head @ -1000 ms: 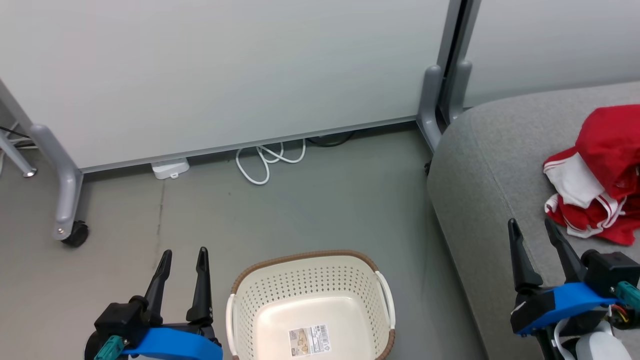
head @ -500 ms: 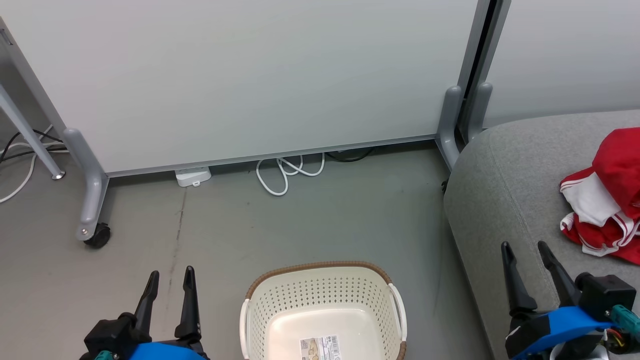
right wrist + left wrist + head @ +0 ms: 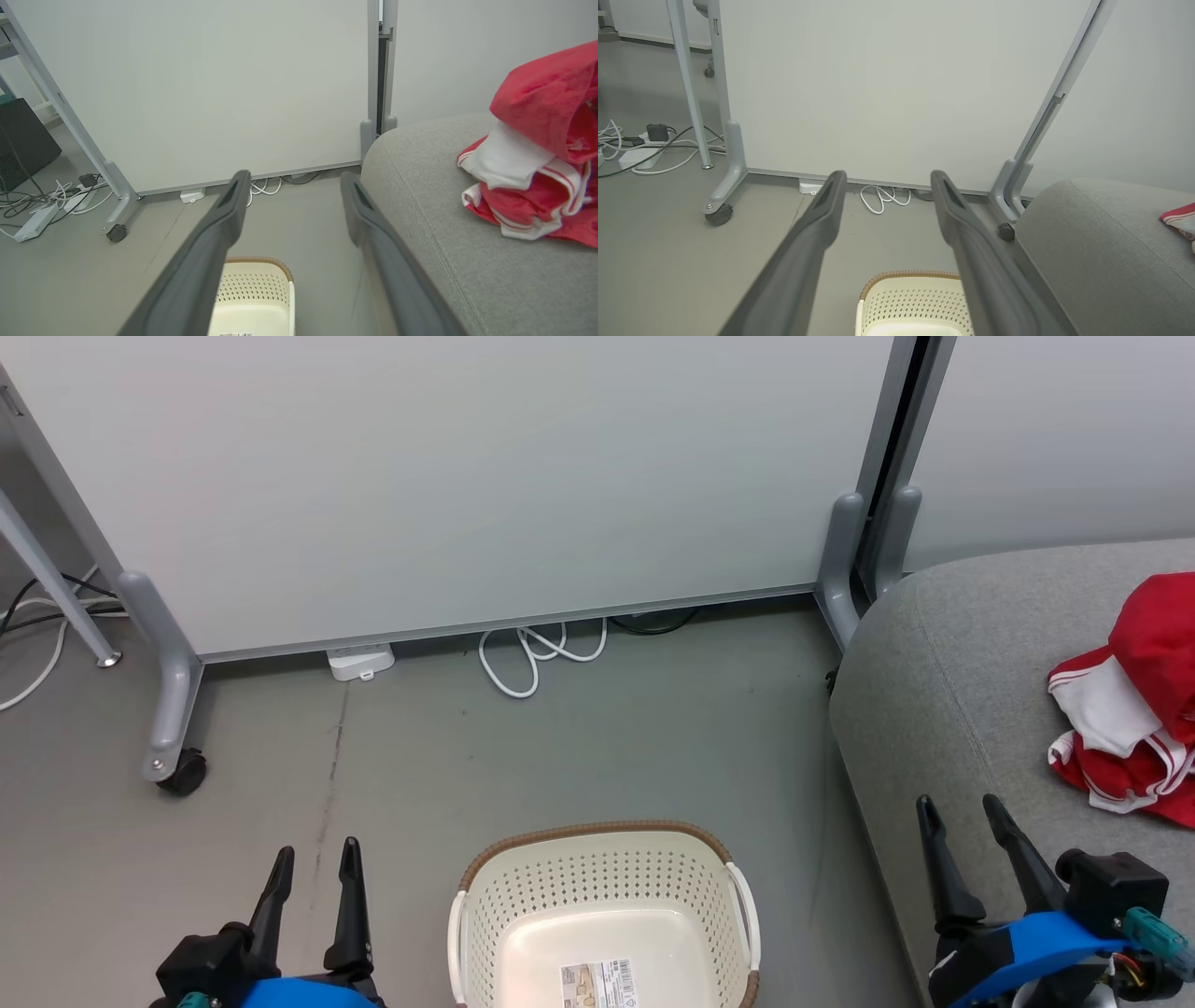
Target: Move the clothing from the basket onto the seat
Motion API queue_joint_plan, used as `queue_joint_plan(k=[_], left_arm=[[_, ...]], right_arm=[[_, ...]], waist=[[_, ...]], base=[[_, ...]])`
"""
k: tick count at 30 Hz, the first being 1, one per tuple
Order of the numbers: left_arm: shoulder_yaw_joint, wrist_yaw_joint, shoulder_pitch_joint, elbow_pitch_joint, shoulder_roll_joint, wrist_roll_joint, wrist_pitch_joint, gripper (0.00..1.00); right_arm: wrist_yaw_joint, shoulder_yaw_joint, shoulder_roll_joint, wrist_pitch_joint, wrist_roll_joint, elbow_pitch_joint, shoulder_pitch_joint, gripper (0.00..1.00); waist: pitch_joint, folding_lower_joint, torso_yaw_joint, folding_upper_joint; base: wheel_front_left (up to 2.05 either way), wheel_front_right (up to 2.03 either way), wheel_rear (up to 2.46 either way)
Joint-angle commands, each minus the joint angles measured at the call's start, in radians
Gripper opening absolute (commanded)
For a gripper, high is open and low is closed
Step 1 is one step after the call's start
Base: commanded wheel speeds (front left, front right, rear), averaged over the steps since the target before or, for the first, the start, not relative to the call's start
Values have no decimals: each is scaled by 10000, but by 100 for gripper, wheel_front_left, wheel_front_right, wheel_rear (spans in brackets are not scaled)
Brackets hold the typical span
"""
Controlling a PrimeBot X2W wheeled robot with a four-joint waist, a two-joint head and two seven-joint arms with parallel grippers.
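Crumpled red-and-white fabric clothing (image 3: 1134,728) sits on the big grey upholstered seat (image 3: 943,691), roughly 2 o'clock from the right gripper (image 3: 957,801), the nearer one. Cream perforated plastic basket (image 3: 588,829) at 6 o'clock looks empty. That one and the left gripper (image 3: 317,847) both gape wide, holding nothing.

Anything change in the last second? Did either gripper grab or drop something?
The head camera shifted, so the scene sits slightly lower and rightward. The left gripper and right gripper both drew back toward the view's bottom edge, open and empty. Unchanged: the red fabric clothing lies on the grey upholstered seat; the cream perforated plastic basket stands on the floor, no clothing visible inside.
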Motion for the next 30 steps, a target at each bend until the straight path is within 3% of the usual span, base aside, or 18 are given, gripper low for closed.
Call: queue_joint_plan(k=[1, 17, 18, 27, 30], left_arm=[[-31, -15, -31, 18, 25, -3, -25, 100], [-181, -15, 16, 78, 67, -81, -25, 100], [-190, 0, 2, 94, 8, -85, 7, 0], [-219, 0, 466, 894, -132, -88, 75, 0], [-144, 0, 411, 858, -147, -570, 217, 0]], right_arm=[[1, 29, 23, -55, 52, 28, 62, 100], [1, 183, 23, -105, 101, 203, 33, 100], [0, 182, 4, -79, 97, 216, -3, 0], [0, 209, 46, -13, 102, 1110, 265, 0], [0, 167, 46, 78, 633, 1135, 211, 0]], waist=[[6, 0, -3, -1], [-18, 0, 5, -1], [-19, 0, 2, -1], [-21, 0, 0, -1], [-17, 0, -9, -1]], base=[[0, 0, 0], [0, 0, 0], [0, 0, 0], [0, 0, 0], [0, 0, 0]])
